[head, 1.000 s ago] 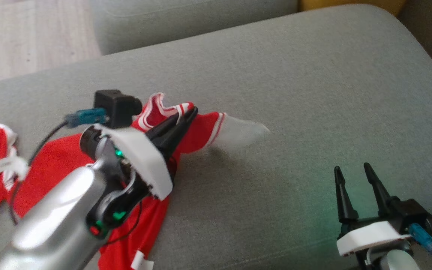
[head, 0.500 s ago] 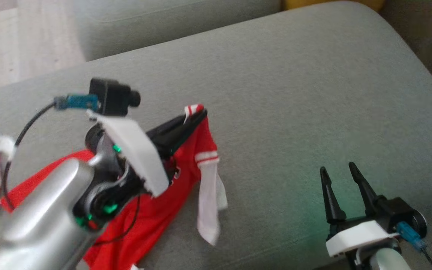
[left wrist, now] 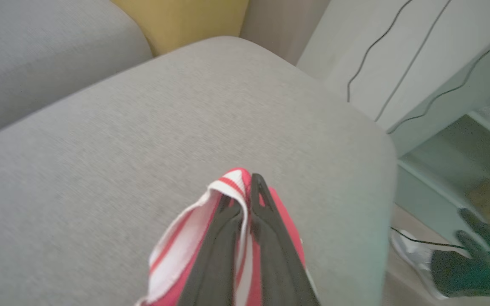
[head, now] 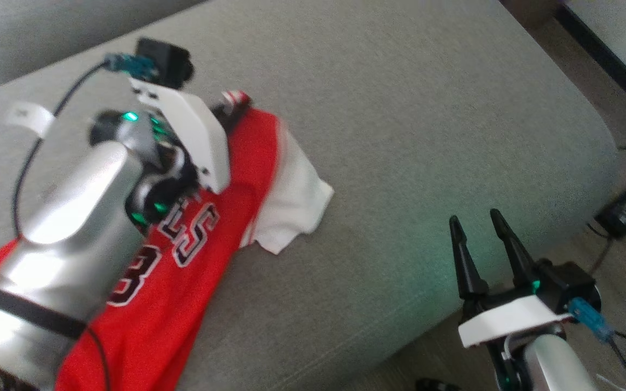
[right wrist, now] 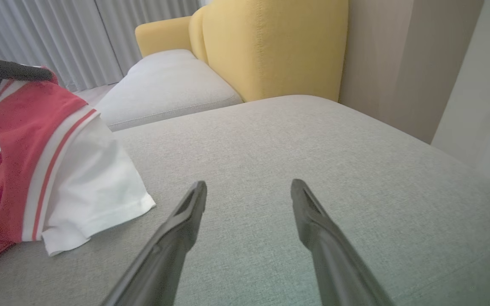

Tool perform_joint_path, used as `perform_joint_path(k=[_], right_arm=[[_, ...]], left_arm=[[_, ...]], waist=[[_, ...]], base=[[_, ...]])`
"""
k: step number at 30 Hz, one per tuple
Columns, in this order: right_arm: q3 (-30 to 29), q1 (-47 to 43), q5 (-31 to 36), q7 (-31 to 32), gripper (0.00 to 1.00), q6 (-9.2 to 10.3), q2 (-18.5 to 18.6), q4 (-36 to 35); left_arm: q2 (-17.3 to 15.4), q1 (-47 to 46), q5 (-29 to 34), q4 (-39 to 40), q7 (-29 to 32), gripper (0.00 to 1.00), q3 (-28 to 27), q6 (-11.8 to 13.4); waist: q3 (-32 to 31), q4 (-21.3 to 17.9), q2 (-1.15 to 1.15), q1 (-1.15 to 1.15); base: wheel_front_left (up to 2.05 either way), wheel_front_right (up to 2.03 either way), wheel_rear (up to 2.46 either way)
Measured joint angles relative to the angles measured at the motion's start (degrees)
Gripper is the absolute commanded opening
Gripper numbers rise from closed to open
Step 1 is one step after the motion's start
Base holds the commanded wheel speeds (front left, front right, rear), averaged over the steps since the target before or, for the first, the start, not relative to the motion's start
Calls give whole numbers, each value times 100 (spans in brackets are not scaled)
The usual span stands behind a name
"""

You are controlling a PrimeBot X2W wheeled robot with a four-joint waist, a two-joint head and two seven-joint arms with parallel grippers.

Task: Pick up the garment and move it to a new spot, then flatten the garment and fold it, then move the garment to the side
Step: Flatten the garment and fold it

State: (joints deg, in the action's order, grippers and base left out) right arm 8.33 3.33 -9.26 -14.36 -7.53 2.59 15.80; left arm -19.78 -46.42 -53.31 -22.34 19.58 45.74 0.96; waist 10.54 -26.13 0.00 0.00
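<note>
The left tool [left wrist: 245, 191] clamps the garment [head: 182, 271] by its striped hem above the cushion [head: 400, 108] — cloth draping beneath; right tool [head: 475, 217] spread.

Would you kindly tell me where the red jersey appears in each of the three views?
Head view: the red jersey fills the lower left, held at its top by the left pincer.
Left wrist view: its striped trim sits at bottom centre, pinched between the dark fingers.
Right wrist view: at the left edge, its white sleeve touching the seat.
Shared landmark: the grey sofa cushion beneath it.
</note>
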Motion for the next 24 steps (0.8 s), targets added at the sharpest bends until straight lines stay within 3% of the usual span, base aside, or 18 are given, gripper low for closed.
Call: perform_joint_path(k=[4,5,6,7,12,17,24], right_arm=[[76,112,-113,0,100,0,-1,-27],[77,111,-138,0,100,0,-1,-26],[77,112,-145,0,100,0,-1,-27],[79,112,-147,0,100,0,-2,-27],[62,112,-146,0,100,0,-2,-30],[-92,109,24,0,100,0,-3,-115],[-458,51,349,0,100,0,-1,-235]], left_arm=[[-46,-476,710,-901,-683,1,109,-102],[-44,-573,854,-1089,-923,29,147,-113],[-20,-650,928,-1270,-1152,75,144,-155],[13,-719,980,-1452,-1317,100,152,-157],[187,-815,1319,-2115,-2213,100,178,-188],[375,-844,1425,-2256,-3096,100,86,-22],[438,-334,1418,-1338,-3388,100,-547,487]], waist=[[258,-269,0,0],[316,-319,0,0],[370,-359,0,0],[415,-392,0,1],[438,-345,0,0],[295,-65,0,0],[-63,520,0,0]], base=[[0,0,0],[0,0,0],[0,0,0],[0,0,0],[0,0,0],[0,0,0],[0,0,0]])
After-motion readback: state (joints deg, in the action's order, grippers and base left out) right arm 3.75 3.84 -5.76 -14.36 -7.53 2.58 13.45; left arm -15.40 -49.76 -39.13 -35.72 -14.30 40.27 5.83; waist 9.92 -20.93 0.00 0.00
